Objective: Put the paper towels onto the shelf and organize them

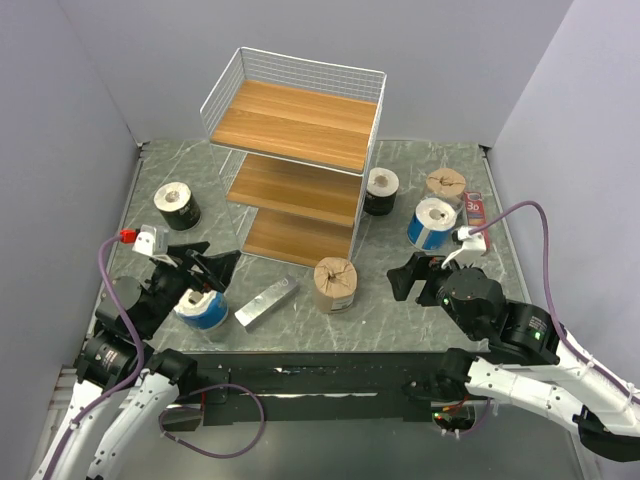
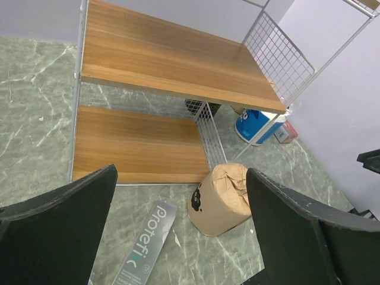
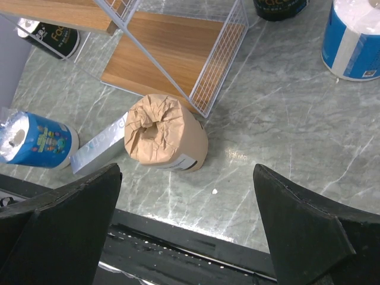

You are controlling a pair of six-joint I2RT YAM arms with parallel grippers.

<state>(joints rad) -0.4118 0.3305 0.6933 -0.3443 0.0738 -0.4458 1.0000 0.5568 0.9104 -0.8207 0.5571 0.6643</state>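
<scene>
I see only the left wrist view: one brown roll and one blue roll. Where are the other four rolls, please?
Observer: A second blue roll stands close to the left gripper, on its near side, outside your frame.
Operator: And the black ones?
Observer: One black roll stands alone, left of the shelf.
Operator: And the last two?
Observer: The other black roll stands by the shelf's right side, and a second brown roll is further right.
</scene>
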